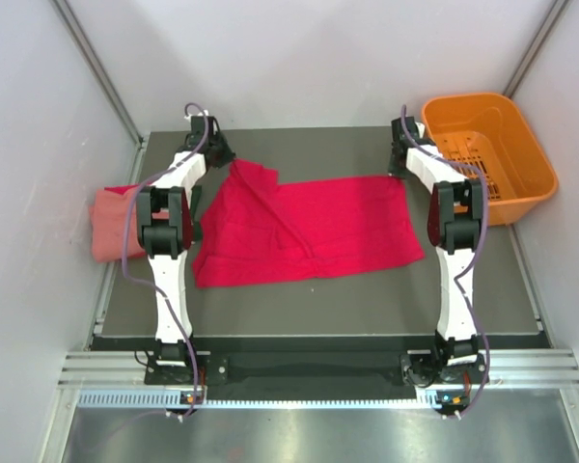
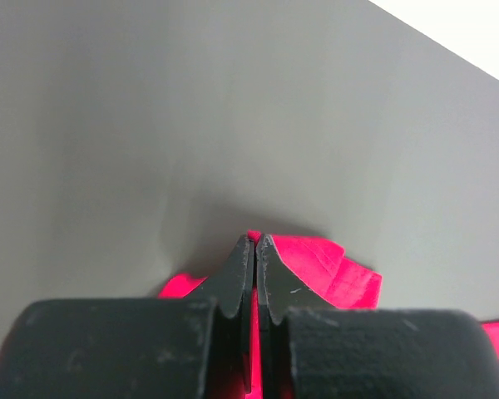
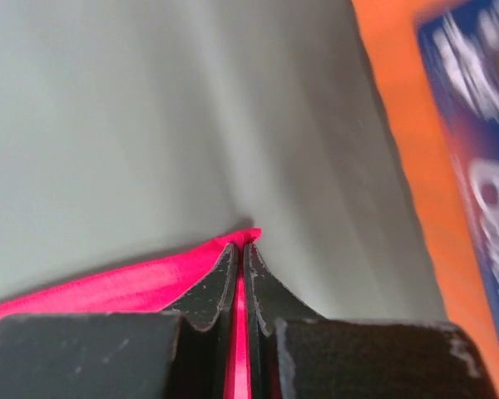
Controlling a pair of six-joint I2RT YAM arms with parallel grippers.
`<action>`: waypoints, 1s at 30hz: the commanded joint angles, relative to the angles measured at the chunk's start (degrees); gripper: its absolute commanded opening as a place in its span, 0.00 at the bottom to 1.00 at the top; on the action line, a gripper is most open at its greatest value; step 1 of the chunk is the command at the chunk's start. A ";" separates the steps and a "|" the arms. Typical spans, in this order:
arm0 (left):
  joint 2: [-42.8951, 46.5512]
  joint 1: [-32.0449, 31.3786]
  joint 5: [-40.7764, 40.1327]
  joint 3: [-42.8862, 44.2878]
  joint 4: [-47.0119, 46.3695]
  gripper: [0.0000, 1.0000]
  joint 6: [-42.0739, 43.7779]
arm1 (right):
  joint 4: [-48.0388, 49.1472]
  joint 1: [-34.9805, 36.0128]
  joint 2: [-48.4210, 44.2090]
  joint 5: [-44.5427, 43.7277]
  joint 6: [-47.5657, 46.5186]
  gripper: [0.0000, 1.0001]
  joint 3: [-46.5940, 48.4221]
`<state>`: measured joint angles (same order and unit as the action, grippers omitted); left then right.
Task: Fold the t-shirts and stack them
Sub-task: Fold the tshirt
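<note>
In the right wrist view the orange basket [image 3: 399,191] runs off the right edge, and the white lettering on its blue patch [image 3: 474,183] is blurred beyond reading. From above, the left arm [image 1: 164,227] hides part of the salmon pink t-shirt [image 1: 109,227].

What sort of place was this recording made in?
Probably a robotics lab cell, not a home: pale partition walls box in a dark table, and the left arm and right arm are bolted to an aluminium rail.
</note>
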<state>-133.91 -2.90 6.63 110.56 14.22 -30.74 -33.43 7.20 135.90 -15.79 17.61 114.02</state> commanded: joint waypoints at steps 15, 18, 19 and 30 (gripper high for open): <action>1.71 -1.67 2.07 1.33 -0.68 0.00 4.55 | 9.96 0.44 -18.65 -8.12 0.15 0.00 -17.15; 4.08 -1.76 1.54 -1.21 -2.00 0.00 5.42 | 9.96 0.44 -19.26 -6.63 -0.29 0.00 -18.04; 4.79 -1.76 1.28 -1.75 -2.18 0.00 5.60 | 9.79 0.44 -19.09 -5.05 -0.64 0.00 -17.95; 15.77 -2.73 -1.98 -13.96 -6.92 0.00 7.62 | 9.26 0.97 -19.87 0.41 0.15 0.00 -19.79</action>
<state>-124.81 -4.99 6.22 99.11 12.43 -25.02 -24.86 7.75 119.94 -17.72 17.63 94.89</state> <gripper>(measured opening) 0.014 0.010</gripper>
